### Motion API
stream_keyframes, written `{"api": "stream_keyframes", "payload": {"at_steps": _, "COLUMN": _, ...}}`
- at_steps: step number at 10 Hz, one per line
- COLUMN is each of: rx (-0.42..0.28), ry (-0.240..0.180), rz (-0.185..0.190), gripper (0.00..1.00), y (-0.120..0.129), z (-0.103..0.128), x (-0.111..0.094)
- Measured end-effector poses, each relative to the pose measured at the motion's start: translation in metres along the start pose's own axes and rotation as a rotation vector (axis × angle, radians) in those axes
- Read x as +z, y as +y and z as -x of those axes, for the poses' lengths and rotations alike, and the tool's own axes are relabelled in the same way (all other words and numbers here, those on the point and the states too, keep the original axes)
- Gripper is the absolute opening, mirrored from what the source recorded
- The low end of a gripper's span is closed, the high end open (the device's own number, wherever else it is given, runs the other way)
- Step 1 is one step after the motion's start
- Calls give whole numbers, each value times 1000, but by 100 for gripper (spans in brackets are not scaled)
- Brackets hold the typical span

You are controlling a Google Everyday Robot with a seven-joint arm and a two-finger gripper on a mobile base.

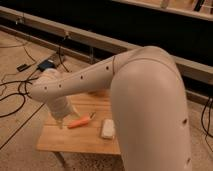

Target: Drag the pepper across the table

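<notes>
The pepper (79,122), slim and orange with a dark stem tip pointing right, lies on the light wooden table (75,142) near its middle. My gripper (62,120) hangs at the end of the white arm (85,82), low over the table's left part, just left of the pepper's blunt end. It does not touch the pepper. The arm's bulk hides the table's back and right side.
A white rectangular block (107,128) lies on the table right of the pepper. Black cables (20,90) and a dark box (47,64) lie on the floor to the left. A dark wall with a rail (75,35) runs behind.
</notes>
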Motion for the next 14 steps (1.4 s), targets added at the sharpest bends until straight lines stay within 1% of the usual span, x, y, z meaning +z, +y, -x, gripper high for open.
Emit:
{"api": "stream_keyframes", "payload": {"at_steps": 2, "rx": -215, "ry": -17, "rz": -56, "gripper": 65, "y": -4, "z": 12, "x": 16}}
{"api": "stream_keyframes", "payload": {"at_steps": 3, "rx": -286, "ry": -20, "rz": -69, "gripper": 65, "y": -5, "z": 16, "x": 22}}
{"api": "stream_keyframes", "payload": {"at_steps": 4, "rx": -414, "ry": -22, "rz": -89, "gripper": 65, "y": -8, "z": 22, "x": 33}}
{"api": "stream_keyframes", "payload": {"at_steps": 5, "rx": -491, "ry": -11, "rz": -95, "gripper": 65, "y": -10, "z": 23, "x": 40}}
{"api": "stream_keyframes", "payload": {"at_steps": 6, "rx": -582, "ry": 14, "rz": -98, "gripper": 65, "y": -13, "z": 22, "x": 48}}
{"api": "stream_keyframes", "payload": {"at_steps": 7, "rx": -668, "ry": 49, "rz": -101, "gripper": 65, "y": -18, "z": 20, "x": 55}}
{"api": "stream_keyframes", "payload": {"at_steps": 8, "rx": -721, "ry": 75, "rz": -104, "gripper": 65, "y": -21, "z": 19, "x": 60}}
{"api": "stream_keyframes", "payload": {"at_steps": 9, "rx": -796, "ry": 116, "rz": -108, "gripper": 65, "y": -23, "z": 19, "x": 66}}
{"api": "stream_keyframes", "payload": {"at_steps": 11, "rx": -862, "ry": 159, "rz": -113, "gripper": 65, "y": -22, "z": 24, "x": 75}}
{"api": "stream_keyframes", "payload": {"at_steps": 13, "rx": -887, "ry": 174, "rz": -118, "gripper": 65, "y": -15, "z": 33, "x": 84}}
{"api": "stream_keyframes", "payload": {"at_steps": 14, "rx": -899, "ry": 184, "rz": -121, "gripper": 65, "y": -9, "z": 36, "x": 92}}
